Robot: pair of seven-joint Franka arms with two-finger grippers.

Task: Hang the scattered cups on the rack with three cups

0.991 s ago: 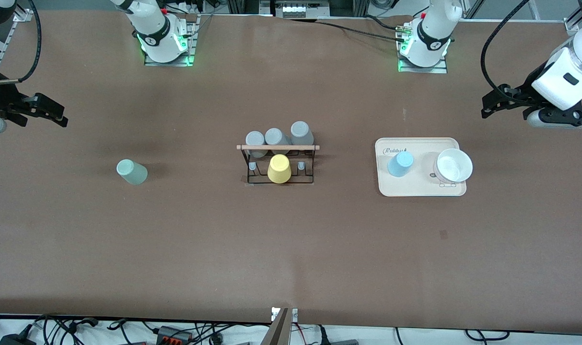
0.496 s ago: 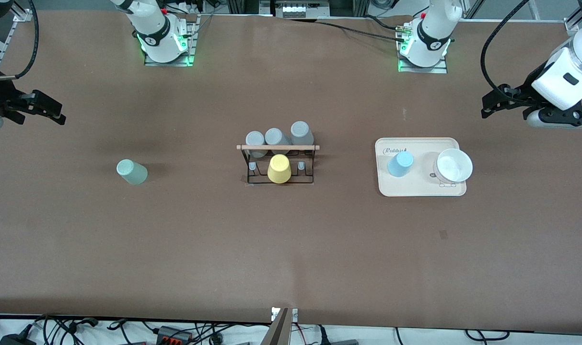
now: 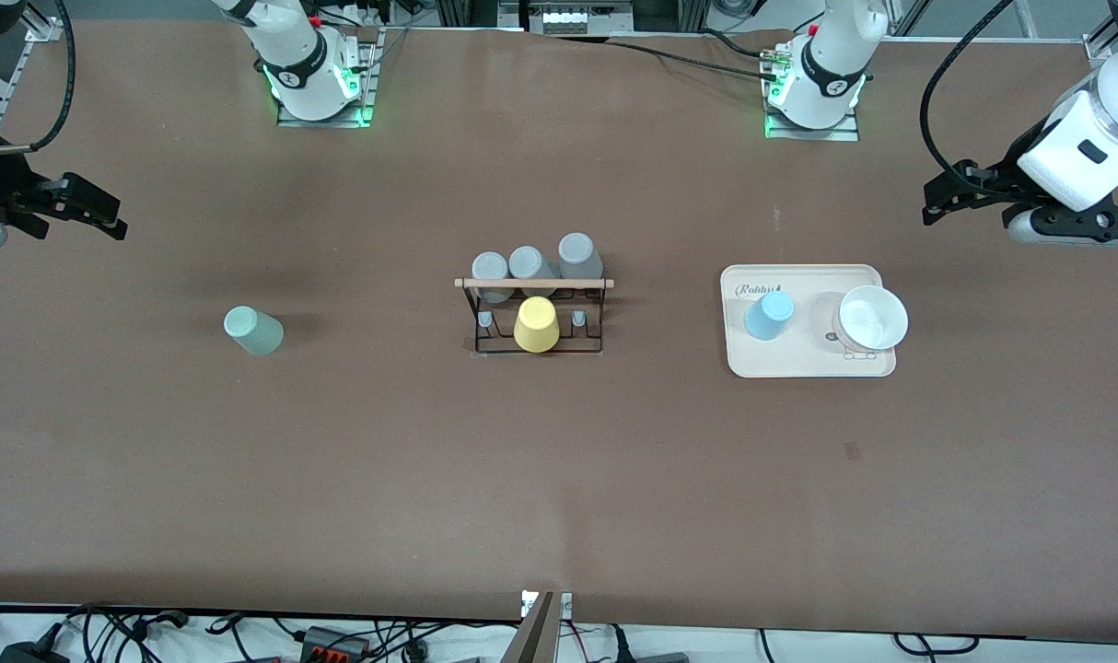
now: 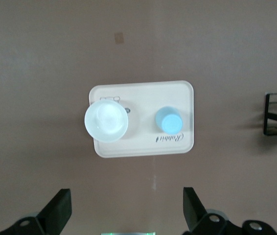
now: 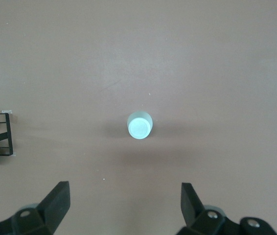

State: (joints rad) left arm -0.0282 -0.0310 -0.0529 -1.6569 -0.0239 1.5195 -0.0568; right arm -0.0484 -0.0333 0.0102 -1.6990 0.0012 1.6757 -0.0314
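**Both cups still loose, arms barely shifting at the table ends**

Mint-green cup (image 3: 253, 331) stands upside down on the bare table toward the right arm's end, well apart from the rack (image 3: 536, 316). Light blue cup (image 3: 768, 315) stands upside down on the cream tray (image 3: 803, 366) toward the left arm's end, beside a white bowl (image 3: 870, 319) on the same tray. Rack sits mid-table between them: yellow cup (image 3: 536, 324) on its middle front peg, three grey cups (image 3: 531, 265) in the row farther from the camera, two front pegs free (one either side of the yellow).

Right gripper (image 3: 75, 210) hangs high over the right arm's end of the table, jaws wide apart, nothing held; its wrist view looks straight down on the mint cup. Left gripper (image 3: 969, 195) hangs over the left arm's end, jaws also wide apart and empty, tray in its wrist view.

Change over the last second: right gripper has barely moved, left arm nudged a touch, cups and rack unmoved. Likely means the approach is only starting; neither cup is picked yet, whole task remains
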